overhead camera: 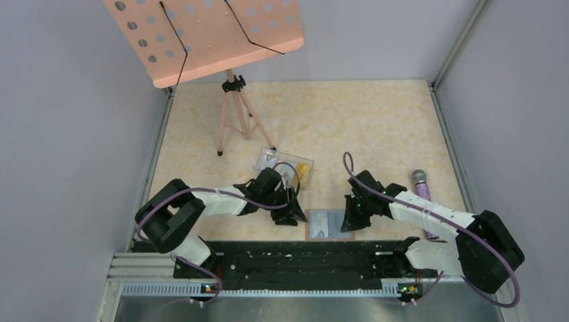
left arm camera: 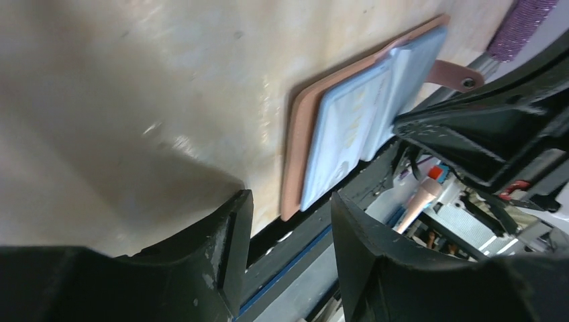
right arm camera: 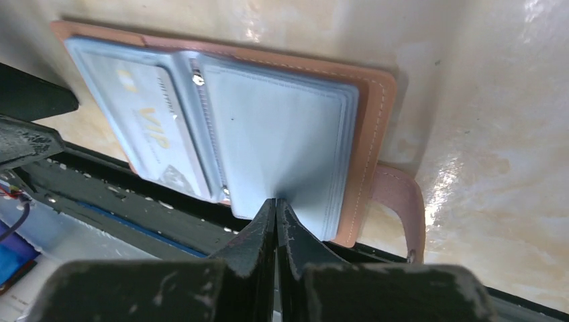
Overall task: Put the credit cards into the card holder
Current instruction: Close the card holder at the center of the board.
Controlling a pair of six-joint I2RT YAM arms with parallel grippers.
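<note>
Clear box (overhead camera: 268, 159), purple microphone (overhead camera: 423, 186) near card holder (overhead camera: 325, 223)

walls (overhead camera: 67, 134): pale grey | tabletop (overhead camera: 376, 121): beige marbled | stand (overhead camera: 208, 40): pink, perhaps music

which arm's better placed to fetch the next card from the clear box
Likely left: the left gripper, jaws open and empty, sits beside the clear box; the right gripper, jaws shut, is at the card holder.
</note>
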